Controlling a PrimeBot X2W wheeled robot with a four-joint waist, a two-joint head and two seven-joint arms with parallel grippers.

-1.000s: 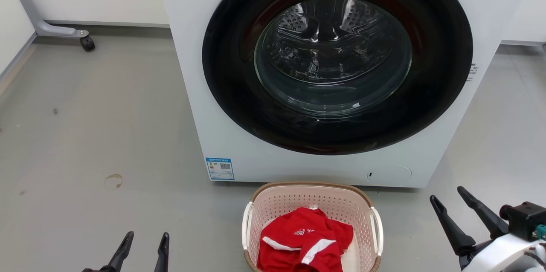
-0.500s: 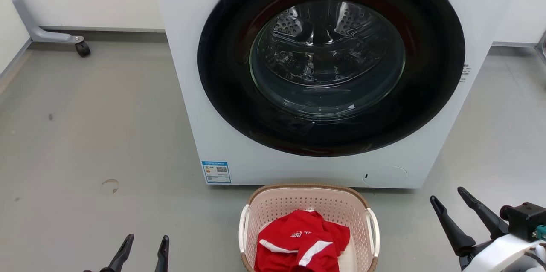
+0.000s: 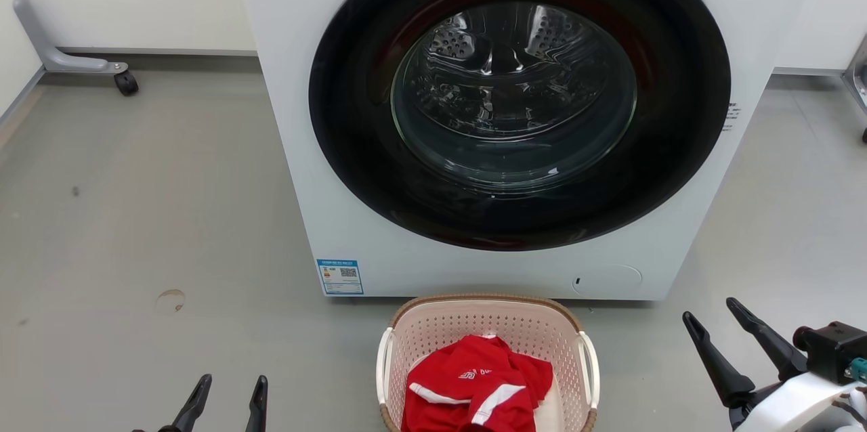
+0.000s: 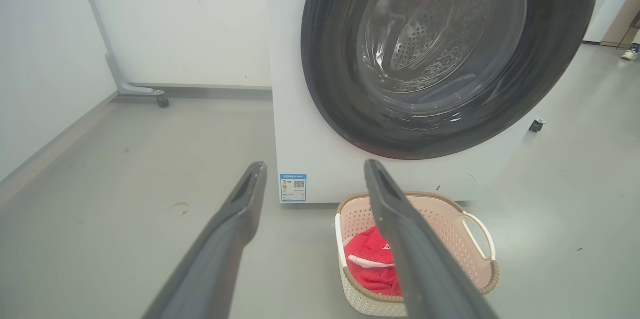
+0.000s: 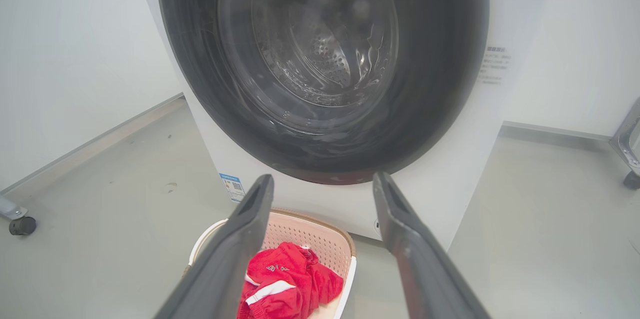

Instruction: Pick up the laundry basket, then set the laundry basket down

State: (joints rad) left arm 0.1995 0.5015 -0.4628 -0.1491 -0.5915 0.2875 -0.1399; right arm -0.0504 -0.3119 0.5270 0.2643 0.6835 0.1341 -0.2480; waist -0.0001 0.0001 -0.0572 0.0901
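Note:
The laundry basket (image 3: pixel 433 330), pale pink with a brown rim and white loop handles, stands on the floor just in front of the washing machine (image 3: pixel 291 147). A red garment with white stripes (image 3: pixel 474 391) lies inside it. The same laundry basket (image 4: pixel 450 229) sits low right in the left wrist view and low centre as the basket (image 5: pixel 310 239) in the right wrist view. My left gripper (image 3: pixel 230 383) is open, low and left of the basket, well apart from it. My right gripper (image 3: pixel 710 310) is open at the basket's right, also apart.
The washing machine's round dark door (image 3: pixel 677 168) is closed, facing me. A grey wheeled stand leg (image 3: pixel 88 66) stands at the back left by the wall, and another wheeled frame (image 5: pixel 627 154) at the right. Bare grey floor (image 3: pixel 149 202) spreads on both sides.
The whole head view has shifted slightly left and down, so the camera has moved. Both grippers keep their places in that view and stay open. The basket rests as before.

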